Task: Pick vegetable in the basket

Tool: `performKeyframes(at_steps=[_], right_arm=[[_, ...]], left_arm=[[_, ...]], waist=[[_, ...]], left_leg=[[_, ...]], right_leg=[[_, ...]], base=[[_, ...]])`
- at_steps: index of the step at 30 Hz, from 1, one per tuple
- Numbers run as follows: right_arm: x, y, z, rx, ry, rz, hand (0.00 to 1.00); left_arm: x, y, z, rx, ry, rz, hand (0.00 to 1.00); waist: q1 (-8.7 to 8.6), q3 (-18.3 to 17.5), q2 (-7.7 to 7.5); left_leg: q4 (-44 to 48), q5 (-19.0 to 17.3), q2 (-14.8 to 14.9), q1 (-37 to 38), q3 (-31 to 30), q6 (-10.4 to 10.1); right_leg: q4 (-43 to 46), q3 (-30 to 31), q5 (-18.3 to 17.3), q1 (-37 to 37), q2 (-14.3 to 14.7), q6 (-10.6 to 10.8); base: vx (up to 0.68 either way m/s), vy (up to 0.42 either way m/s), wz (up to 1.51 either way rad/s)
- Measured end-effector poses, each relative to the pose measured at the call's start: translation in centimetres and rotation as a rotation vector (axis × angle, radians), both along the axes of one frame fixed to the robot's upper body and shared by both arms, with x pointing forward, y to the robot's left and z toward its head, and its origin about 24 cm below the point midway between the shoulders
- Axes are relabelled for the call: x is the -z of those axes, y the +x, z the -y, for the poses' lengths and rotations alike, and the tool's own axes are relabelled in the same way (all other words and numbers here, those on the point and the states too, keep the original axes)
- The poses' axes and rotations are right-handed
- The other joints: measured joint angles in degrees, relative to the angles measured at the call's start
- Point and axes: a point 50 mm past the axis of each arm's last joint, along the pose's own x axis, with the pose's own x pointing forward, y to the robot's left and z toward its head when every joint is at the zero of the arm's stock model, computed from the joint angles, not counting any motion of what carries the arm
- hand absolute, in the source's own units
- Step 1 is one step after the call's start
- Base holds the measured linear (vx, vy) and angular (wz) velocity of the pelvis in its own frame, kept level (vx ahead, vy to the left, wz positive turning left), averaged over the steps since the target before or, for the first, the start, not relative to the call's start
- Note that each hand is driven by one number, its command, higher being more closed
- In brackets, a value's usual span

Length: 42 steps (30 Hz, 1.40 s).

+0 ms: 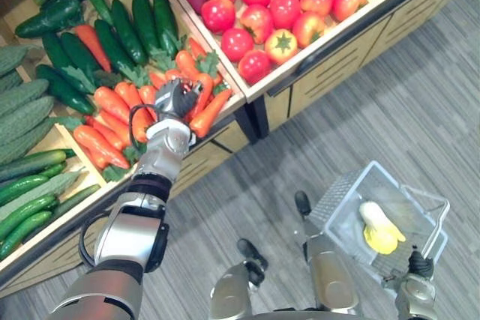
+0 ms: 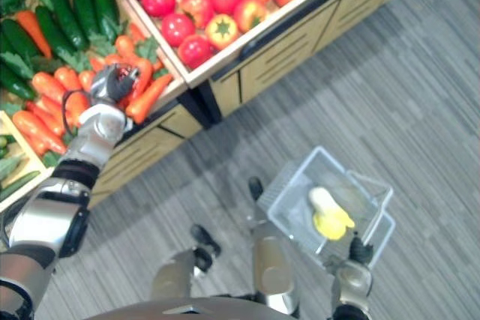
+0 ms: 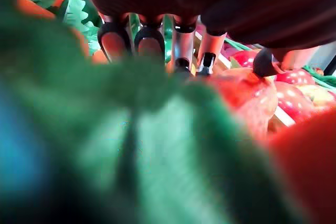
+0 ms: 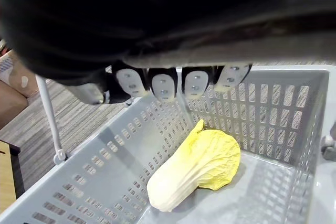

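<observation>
- Carrot leaves crowd the left wrist lens. The left robot hand is down among the carrots on the surface, fingers bent. I cannot tell whether it grips one.
- One cabbage already lies in the basket.
- The right robot hand is curled on the basket's handle, so a carrot is probably next.

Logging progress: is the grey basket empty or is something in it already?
Not empty. One yellow-white cabbage lies on the bottom of the grey basket; nothing else shows inside.
</observation>
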Motion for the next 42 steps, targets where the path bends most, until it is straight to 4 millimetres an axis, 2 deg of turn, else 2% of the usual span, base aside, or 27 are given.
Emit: performKeyframes(at_steps=[5, 9, 13, 20, 22, 27, 42], right_arm=[[0.2, -0.4, -0.1, -0.002, 0.001, -0.013, 1.00], [0.3, -0.6, -0.1, 0.000, 0.004, -0.022, 1.00], [0.6, -1.0, -0.2, 0.005, 0.012, -0.041, 1.00], [1.1, -1.7, -0.2, 0.030, 0.025, -0.069, 1.00], [1.4, -2.1, -0.3, 0.038, 0.033, -0.086, 1.00], [1.4, -2.3, -0.2, 0.046, 0.034, -0.090, 1.00], [1.9, -2.7, -0.8, 0.065, 0.059, -0.103, 1.00]], left_arm=[[-0.1, 0.0, 0.2, 0.006, 0.001, 0.007, 1.00], [-1.2, 0.3, 0.7, 0.025, 0.006, 0.047, 1.00], [-3.0, 0.4, 1.5, 0.050, 0.022, 0.120, 1.00], [-4.2, 0.3, 2.0, 0.056, 0.051, 0.184, 1.00], [-4.8, 0.2, 2.3, 0.068, 0.056, 0.210, 1.00], [-5.0, 0.2, 2.2, 0.062, 0.059, 0.215, 1.00], [-5.1, -0.1, 2.7, 0.027, 0.002, 0.264, 1.00]], waist=[[-0.11, -0.1, -0.28], [-0.08, -0.2, -0.44], [-0.04, -0.6, -1.05], [-0.06, -0.9, -1.39], [0.16, -1.3, -1.91], [0.05, -1.4, -2.09], [0.14, -2.1, -2.66]], left_leg=[[0.0, 0.1, 0.0, 0.7, -0.5, -0.2], [-0.1, 0.6, 0.0, 0.6, -1.4, -0.7], [-0.2, 1.5, -0.5, 0.7, -2.7, -1.0], [-0.3, 2.1, -1.2, 0.7, -4.7, -0.8], [-0.4, 2.2, -1.4, 0.6, -5.0, -0.7], [-1.1, 2.7, -2.4, 0.5, -6.1, 0.0], [-2.2, 2.9, -2.7, 0.8, -6.3, 0.1]], right_leg=[[-0.8, -0.1, 0.0, 1.5, -0.2, 0.0], [-1.3, -0.6, -0.1, 2.0, -0.4, 0.0], [-2.1, -1.8, -1.6, 3.3, -1.2, -0.9], [-1.9, -3.6, -2.2, 4.3, -2.2, -0.7], [-1.7, -4.0, -2.4, 4.4, -2.4, -0.7], [-1.4, -4.8, -2.7, 4.4, -3.3, -0.3], [-1.3, -4.9, -2.6, 4.4, -3.3, -0.4]], base=[[-0.01, -0.033, 0.05], [-0.01, -0.040, 0.11], [-0.02, -0.059, 0.16], [-0.03, -0.026, 0.16], [-0.02, -0.008, 0.11], [0.00, 0.001, 0.12], [0.00, 0.000, 0.01]])
